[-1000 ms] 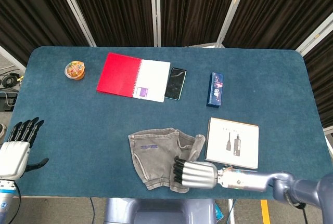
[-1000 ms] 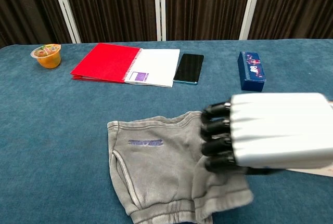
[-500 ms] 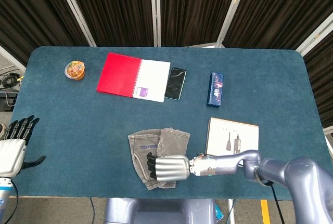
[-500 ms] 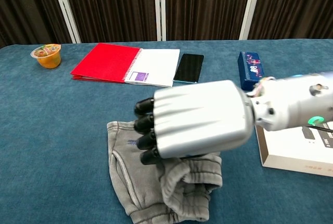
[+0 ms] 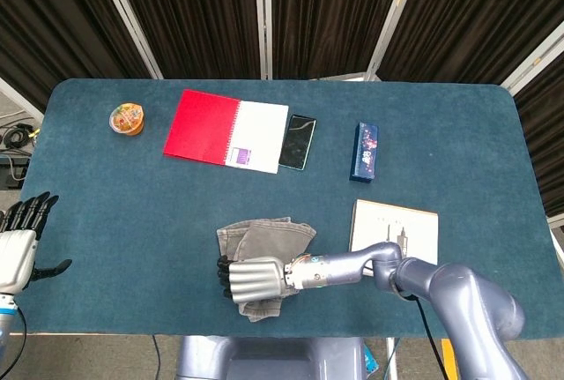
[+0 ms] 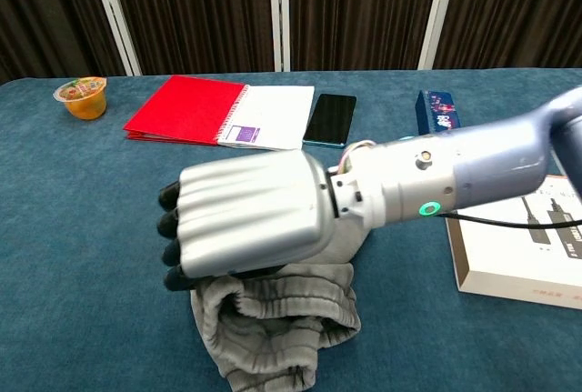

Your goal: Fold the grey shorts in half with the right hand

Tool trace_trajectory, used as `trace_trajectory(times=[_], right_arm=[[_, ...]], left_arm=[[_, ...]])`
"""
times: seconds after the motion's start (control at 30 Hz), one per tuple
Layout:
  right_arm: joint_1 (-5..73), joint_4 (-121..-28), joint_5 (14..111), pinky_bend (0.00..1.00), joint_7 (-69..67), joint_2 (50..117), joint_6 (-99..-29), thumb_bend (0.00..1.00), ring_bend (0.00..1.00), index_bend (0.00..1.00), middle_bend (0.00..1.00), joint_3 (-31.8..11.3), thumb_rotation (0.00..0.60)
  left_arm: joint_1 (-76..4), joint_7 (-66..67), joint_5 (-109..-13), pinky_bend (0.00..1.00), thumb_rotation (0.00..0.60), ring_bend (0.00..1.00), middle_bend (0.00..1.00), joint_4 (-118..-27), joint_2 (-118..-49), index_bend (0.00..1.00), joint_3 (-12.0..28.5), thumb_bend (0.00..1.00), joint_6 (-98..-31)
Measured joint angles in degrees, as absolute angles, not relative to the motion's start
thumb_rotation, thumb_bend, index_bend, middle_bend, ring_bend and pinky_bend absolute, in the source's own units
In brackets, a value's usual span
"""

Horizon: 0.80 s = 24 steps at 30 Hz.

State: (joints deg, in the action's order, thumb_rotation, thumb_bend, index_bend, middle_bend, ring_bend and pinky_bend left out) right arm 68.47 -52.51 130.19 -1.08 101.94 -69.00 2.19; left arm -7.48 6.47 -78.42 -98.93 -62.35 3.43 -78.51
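Note:
The grey shorts point(image 5: 270, 241) lie near the table's front edge, doubled over on themselves, with the waistband bunched at the front point(image 6: 273, 319). My right hand point(image 5: 251, 277) hovers over their left side with its fingers curled around a fold of the grey cloth, and its arm reaches across from the right. In the chest view this hand point(image 6: 245, 215) hides most of the shorts. My left hand point(image 5: 19, 243) hangs off the table's left edge, fingers apart and holding nothing.
At the back lie a red notebook point(image 5: 225, 129), a dark phone point(image 5: 298, 142) and a blue box point(image 5: 367, 151). An orange cup point(image 5: 128, 119) stands at the far left. A white box point(image 5: 414, 226) sits right of the shorts, under my right forearm.
My right hand has swept left across the shorts, carrying their right half over onto the left half. The left hand has shifted slightly left at the frame's edge.

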Motion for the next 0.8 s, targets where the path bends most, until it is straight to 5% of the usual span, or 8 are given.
trace_trajectory(times=[0.43, 0.53, 0.6, 0.67, 0.8], right_arm=[[71.39, -47.83, 129.61, 0.39, -1.77, 106.66, -68.19, 0.44, 0.43, 0.54, 0.5, 4.9, 0.6], [71.21, -47.03, 128.54, 0.29, -1.55, 107.49, -67.93, 0.22, 0.34, 0.28, 0.36, 5.26, 0.6], [71.08, -46.89, 127.9, 0.08, -1.11, 107.68, -67.25, 0.08, 0.16, 0.05, 0.15, 5.24, 0.6], [70.8, -47.12, 126.54, 0.0, -0.51, 107.76, -65.93, 0.02, 0.03, 0.0, 0.02, 5.04, 0.6], [69.8, -49.16, 123.36, 0.0, 1.97, 107.45, -63.95, 0.0, 0.0, 0.0, 0.0, 4.05, 0.6]], left_arm=[[-7.77, 6.01, -77.23, 0.0, 0.6, 0.0, 0.0, -98.72, -62.35, 0.0, 3.74, 0.0, -77.89], [-7.86, 5.8, -77.08, 0.0, 0.6, 0.0, 0.0, -98.6, -62.3, 0.0, 3.75, 0.0, -77.68], [-7.91, 5.67, -77.03, 0.0, 0.6, 0.0, 0.0, -98.61, -62.25, 0.0, 3.76, 0.0, -77.59], [-7.92, 5.61, -77.02, 0.0, 0.6, 0.0, 0.0, -98.62, -62.21, 0.0, 3.75, 0.0, -77.61], [-7.86, 5.42, -77.01, 0.0, 0.6, 0.0, 0.0, -98.64, -62.12, 0.0, 3.74, 0.0, -77.73]])
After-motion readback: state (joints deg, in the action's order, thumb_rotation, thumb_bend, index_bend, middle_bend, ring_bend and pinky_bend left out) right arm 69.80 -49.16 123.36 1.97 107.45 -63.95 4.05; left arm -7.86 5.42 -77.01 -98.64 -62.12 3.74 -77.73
